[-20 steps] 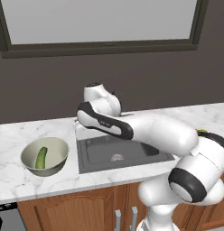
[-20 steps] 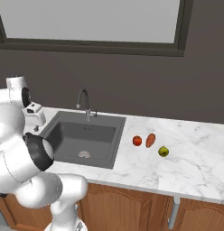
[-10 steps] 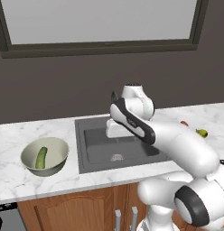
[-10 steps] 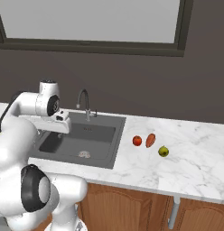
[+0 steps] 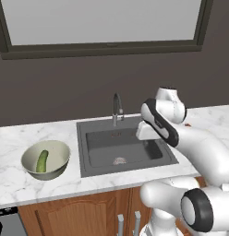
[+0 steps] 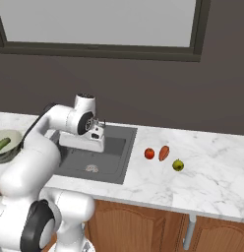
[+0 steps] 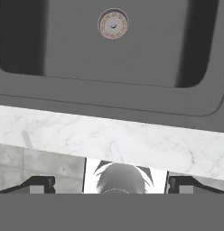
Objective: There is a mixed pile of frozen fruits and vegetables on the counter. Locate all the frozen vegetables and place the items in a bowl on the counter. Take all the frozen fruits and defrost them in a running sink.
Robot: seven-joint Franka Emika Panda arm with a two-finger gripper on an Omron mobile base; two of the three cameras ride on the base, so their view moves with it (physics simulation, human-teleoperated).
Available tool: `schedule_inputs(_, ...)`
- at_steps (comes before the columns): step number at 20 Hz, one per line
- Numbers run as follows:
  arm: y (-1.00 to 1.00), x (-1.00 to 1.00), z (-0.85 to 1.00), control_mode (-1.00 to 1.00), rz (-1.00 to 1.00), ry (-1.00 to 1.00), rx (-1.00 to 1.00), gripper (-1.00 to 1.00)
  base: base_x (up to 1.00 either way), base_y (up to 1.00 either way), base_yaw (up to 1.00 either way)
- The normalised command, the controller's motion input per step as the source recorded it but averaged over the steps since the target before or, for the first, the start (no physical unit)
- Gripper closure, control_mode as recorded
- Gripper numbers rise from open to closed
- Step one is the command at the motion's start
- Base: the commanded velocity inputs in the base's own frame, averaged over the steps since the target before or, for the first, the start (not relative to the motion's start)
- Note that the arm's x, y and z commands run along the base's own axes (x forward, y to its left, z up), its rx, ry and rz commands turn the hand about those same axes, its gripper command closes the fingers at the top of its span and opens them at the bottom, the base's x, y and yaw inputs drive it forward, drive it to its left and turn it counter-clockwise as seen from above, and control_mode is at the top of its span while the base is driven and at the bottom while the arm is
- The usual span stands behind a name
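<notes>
right base view puts my gripper (image 6: 98, 129) above the sink (image 6: 111, 165), jaws spread wide with nothing between them. hand view looks down past my 2 fingertips (image 7: 40, 182) onto a strip of counter (image 7: 109, 137) and, beyond it, the sink (image 7: 132, 45) with its round drain (image 7: 113, 25).

the cucumber (image 5: 42, 161) lies in the bowl (image 5: 58, 152), well off to the far side of the sink from my hand, so 1 vegetable looks sorted. the other 3 pieces sit together on the counter (image 6: 212, 182) past the sink's opposite edge: the red fruit (image 6: 149, 153), the carrot-like piece (image 6: 164, 153) just beside it, and the pear (image 6: 178, 165) a little apart.

i judge all of them light, hard and slick if frozen. the carrot-like piece is oblong, so i'd close across its short width at the middle, keeping clear of the red fruit. the round fruit could roll or squirt out of an off-centre pinch; i'd straddle its widest part. the pear i'd take at its fuller lower body.
</notes>
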Motion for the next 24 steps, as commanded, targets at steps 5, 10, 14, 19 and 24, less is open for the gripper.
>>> schedule_inputs(5,-1.0,0.32,-0.09,-1.0,0.0,0.09,0.0,-1.0,0.0,0.0,0.0)
schedule_inputs(10,-0.92,0.29,-0.07,-1.0,-0.13,0.13,-0.04,-1.0,0.0,0.0,0.0)
schedule_inputs(14,-0.82,0.52,0.03,-1.0,-0.06,0.06,0.02,-1.0,0.0,0.0,0.0)
schedule_inputs(19,-0.76,0.7,0.01,-1.0,-0.04,0.0,0.02,-1.0,0.0,0.0,0.0)
schedule_inputs(24,-0.72,0.65,0.0,-1.0,-0.05,0.0,0.01,-1.0,0.0,0.0,0.0)
